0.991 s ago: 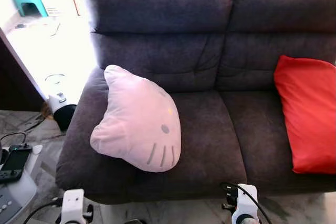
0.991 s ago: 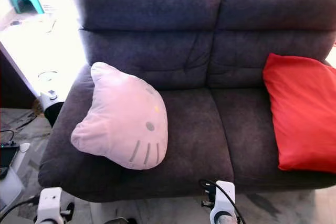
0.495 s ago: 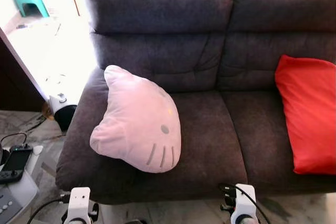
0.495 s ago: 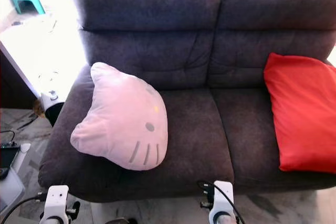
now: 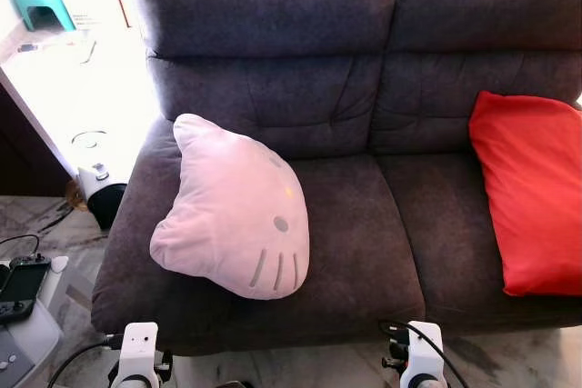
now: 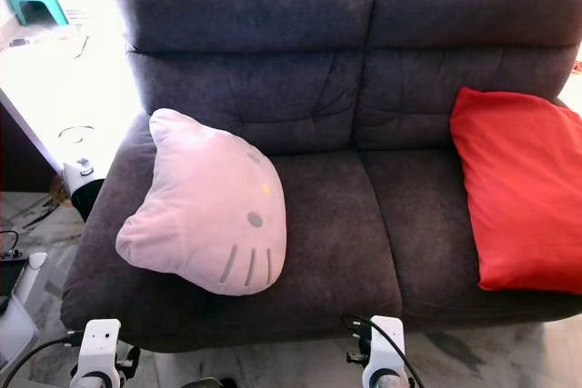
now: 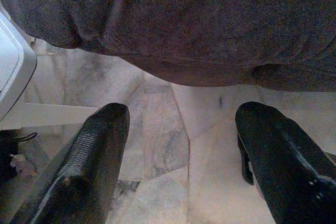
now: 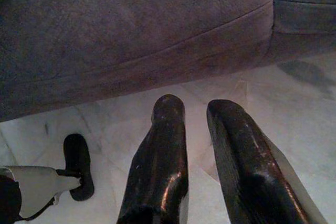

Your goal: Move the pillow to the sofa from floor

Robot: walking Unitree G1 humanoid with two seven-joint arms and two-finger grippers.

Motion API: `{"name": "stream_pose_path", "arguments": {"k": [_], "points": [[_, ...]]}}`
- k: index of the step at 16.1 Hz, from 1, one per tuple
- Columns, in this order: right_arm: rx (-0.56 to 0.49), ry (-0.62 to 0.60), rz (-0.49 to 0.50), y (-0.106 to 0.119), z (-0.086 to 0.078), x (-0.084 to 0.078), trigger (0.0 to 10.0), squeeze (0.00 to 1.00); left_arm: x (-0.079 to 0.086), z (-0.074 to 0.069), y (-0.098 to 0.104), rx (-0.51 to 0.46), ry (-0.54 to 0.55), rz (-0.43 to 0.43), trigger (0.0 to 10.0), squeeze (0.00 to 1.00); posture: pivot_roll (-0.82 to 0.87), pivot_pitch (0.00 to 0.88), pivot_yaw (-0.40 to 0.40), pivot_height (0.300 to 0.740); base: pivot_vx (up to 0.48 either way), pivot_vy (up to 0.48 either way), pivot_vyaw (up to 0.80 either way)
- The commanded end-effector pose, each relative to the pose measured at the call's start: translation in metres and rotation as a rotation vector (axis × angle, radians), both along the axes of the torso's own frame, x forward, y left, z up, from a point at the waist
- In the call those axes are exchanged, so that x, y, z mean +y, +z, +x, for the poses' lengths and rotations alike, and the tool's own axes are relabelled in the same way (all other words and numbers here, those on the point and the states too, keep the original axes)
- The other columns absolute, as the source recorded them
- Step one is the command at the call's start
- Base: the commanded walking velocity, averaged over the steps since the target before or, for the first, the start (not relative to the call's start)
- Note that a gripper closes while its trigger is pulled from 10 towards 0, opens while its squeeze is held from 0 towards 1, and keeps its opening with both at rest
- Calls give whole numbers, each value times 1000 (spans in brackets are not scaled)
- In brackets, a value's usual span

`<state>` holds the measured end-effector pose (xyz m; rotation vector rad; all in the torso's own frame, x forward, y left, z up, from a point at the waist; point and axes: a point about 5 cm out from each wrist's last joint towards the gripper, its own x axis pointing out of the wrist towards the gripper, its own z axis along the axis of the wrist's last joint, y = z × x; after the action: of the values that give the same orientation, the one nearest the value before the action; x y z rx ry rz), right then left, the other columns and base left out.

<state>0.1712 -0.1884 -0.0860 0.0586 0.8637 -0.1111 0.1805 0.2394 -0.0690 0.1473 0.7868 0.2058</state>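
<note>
Pillow (image 5: 235, 213), pink and cat-faced, is seen lying on the left seat of the grey sofa (image 5: 364, 88); a red cushion (image 5: 527, 193) is propped at the right end. Left pincer (image 7: 178, 156) is held spread wide and right pincer (image 8: 197, 150) slightly parted, both empty above the marble floor (image 7: 157, 145) near the sofa's front edge.

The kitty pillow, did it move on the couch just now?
No. The pink pillow sits on the same left seat of the sofa; just the camera shifted.
</note>
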Motion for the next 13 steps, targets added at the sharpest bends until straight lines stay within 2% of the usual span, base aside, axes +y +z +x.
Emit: {"name": "stream_pose_path", "arguments": {"k": [1, 3, 13], "points": [[5, 5, -7, 0, 0, -3, 10000, 0, -4, -2, -3, 15, -10, -13, 10000, 0, 87, 44, -32, 740, 0, -255, 0], [3, 4, -8, 1, 1, -3, 10000, 0, -7, 0, -3, 17, -20, -17, 10000, 0, 84, 44, -32, 740, 0, -259, 569], [5, -11, 0, 1, 1, -5, 10000, 0, -8, -2, -4, 34, -20, -20, 10000, 0, 81, 39, -33, 740, 0, -273, 0]]}}
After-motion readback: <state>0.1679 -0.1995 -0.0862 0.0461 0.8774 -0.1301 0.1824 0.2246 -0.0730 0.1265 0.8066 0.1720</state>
